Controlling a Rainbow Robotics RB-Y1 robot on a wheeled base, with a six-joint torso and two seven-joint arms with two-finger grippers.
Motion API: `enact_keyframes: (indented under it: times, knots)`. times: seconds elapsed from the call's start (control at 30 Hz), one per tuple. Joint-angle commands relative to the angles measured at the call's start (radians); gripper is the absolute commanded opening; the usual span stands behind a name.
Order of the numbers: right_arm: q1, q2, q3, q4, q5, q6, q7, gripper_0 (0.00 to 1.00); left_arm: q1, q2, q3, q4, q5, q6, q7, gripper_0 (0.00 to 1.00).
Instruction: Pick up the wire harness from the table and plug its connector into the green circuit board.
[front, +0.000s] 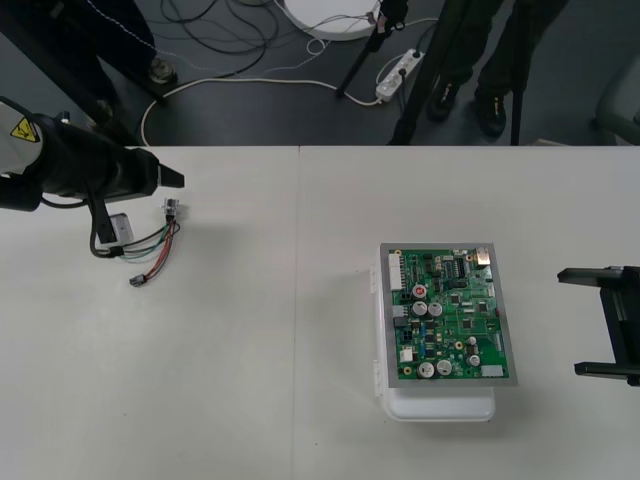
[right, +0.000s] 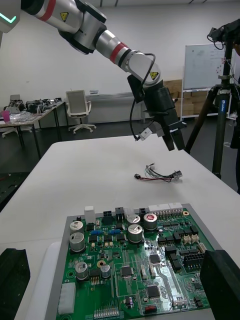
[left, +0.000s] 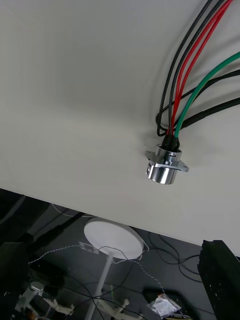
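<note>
At the bench's (front: 300, 380) left side, near its far edge, the wire harness (front: 155, 248) lies flat and untouched. Its round metal socket (front: 172, 207) is at the far end, and the small black plug (front: 137, 281) is at the near end. The red, black and green wires (left: 195, 75) run loosely between them. The left tool (front: 172, 181) hovers just above the socket end with its fingers (left: 220, 277) spread wide, holding nothing and not touching the wires.

The circuit board (front: 450, 315) sits on its white base (front: 440, 405) well apart from the harness, right of the bench's middle, and nothing is plugged into it from the harness. The right tool (front: 598, 322) waits at the bench's right edge beside the board, spread wide and empty too.

The task looks barely begun. The left arm is placed for the pickup, but no grasp has been made. What is left is to close on the harness, lift it, carry it across to the board, and push the plug into its place.
</note>
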Motion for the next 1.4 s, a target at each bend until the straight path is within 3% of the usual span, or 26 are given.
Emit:
enact_keyframes:
  times: [0.03, 1.03, 1.4]
  knots:
    - [-0.039, -0.034, -0.001, 0.006, -0.003, -0.013, 0.052, 1.0, -0.052, -0.015, -0.056, -0.007, -0.021, 0.143, -0.116, 1.0]
    - [-0.08, 0.011, -0.001, 0.006, 0.01, -0.013, 0.049, 1.0, -0.012, -0.143, -0.084, 0.158, -0.078, 0.166, -0.237, 1.0]
    - [-0.073, 0.023, -0.001, 0.0, 0.034, -0.013, 0.053, 1.0, 0.055, -0.186, -0.084, 0.217, -0.067, 0.248, -0.246, 1.0]
